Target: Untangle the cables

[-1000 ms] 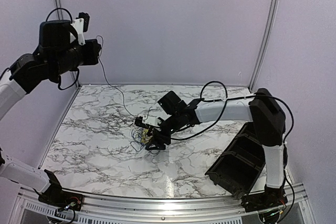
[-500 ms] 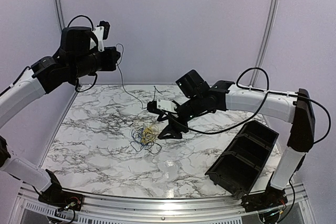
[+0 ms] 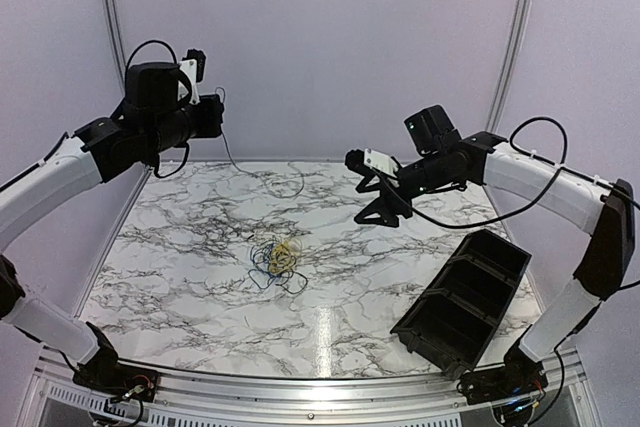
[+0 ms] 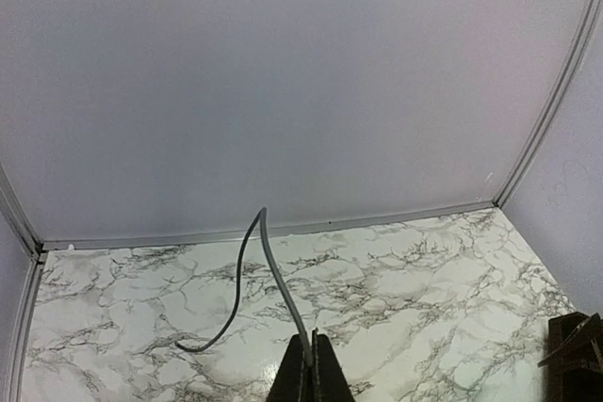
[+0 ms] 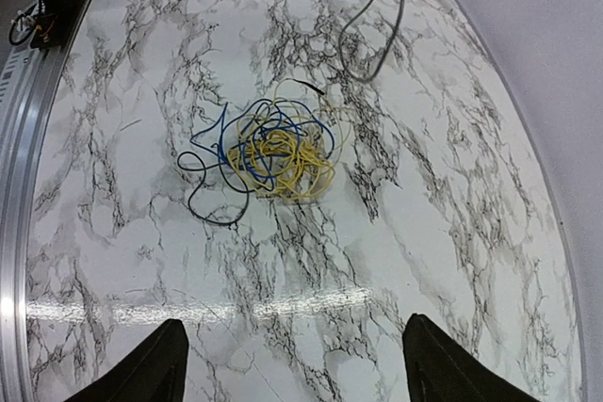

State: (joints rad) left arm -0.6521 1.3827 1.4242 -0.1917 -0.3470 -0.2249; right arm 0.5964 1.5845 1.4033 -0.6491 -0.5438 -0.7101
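A tangle of yellow, blue and black cables [image 3: 278, 257] lies on the marble table [image 3: 180, 247], also seen in the right wrist view [image 5: 273, 148]. A single grey cable [image 3: 262, 179] is apart from the tangle. My left gripper [image 3: 216, 113], raised high at the back left, is shut on its upper end; its lower end curls in the air above the table. The left wrist view shows that grey cable [image 4: 273, 270] pinched between the shut tips of the left gripper [image 4: 312, 341]. My right gripper [image 3: 362, 190] hovers open and empty, up and to the right of the tangle; the right gripper [image 5: 294, 322] looks down on the tangle from above.
A black bin [image 3: 465, 297] lies tipped on the table's right side, near the right arm's base; its corner shows in the left wrist view [image 4: 575, 355]. Walls close the table at the back and on both sides.
My right gripper has lifted off the tangle and swung up and to the right, staying open. The left gripper moved right with the grey cable, which now hangs free of the tangle.
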